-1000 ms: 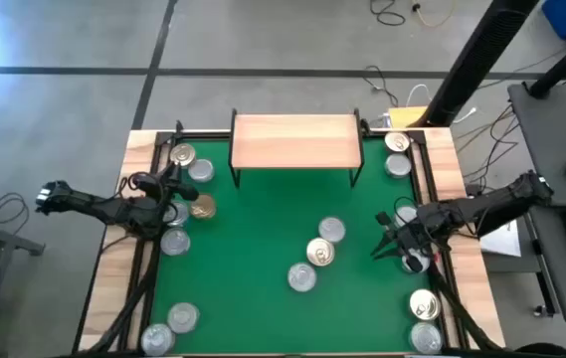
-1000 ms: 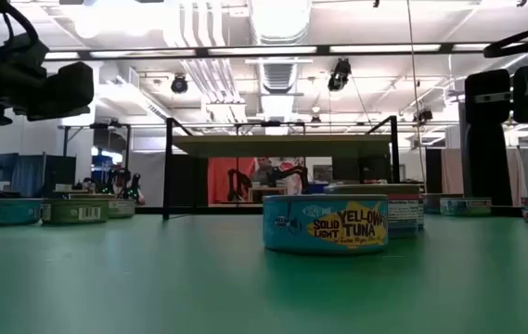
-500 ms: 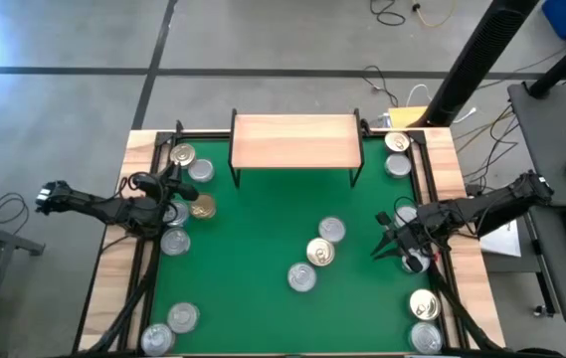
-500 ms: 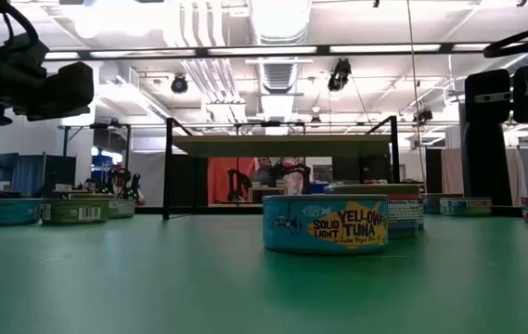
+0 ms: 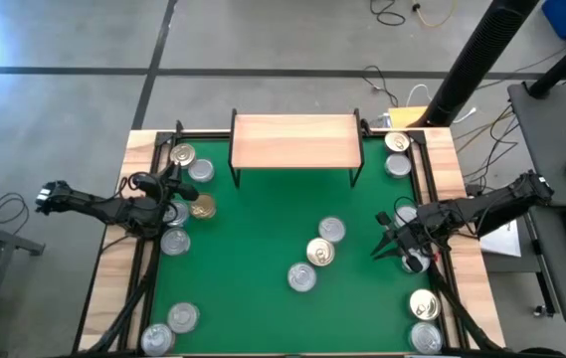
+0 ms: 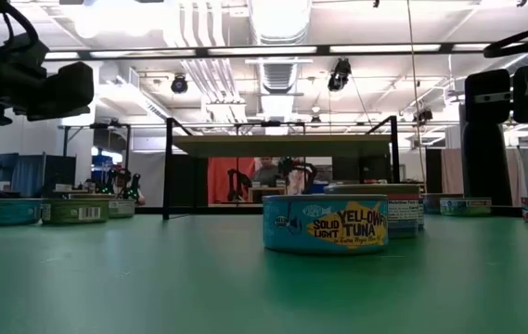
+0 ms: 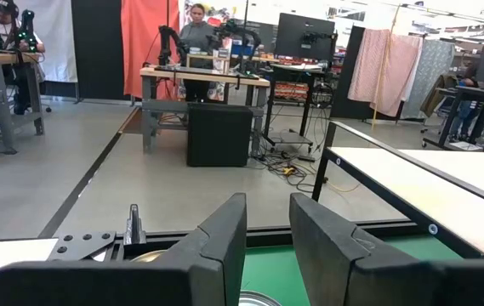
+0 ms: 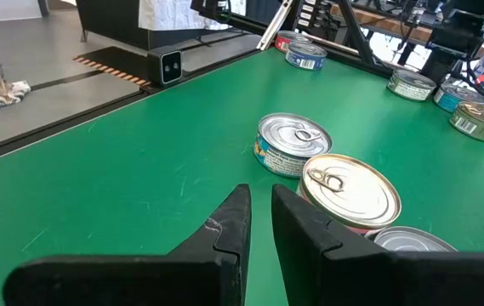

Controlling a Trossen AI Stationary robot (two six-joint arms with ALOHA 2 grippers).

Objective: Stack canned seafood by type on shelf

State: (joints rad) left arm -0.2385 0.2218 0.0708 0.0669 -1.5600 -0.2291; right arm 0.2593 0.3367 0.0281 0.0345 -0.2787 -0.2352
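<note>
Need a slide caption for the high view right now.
Shelf bare, cans scattered on the green table, left gripper and right gripper at opposite edges, holding nothing.
</note>
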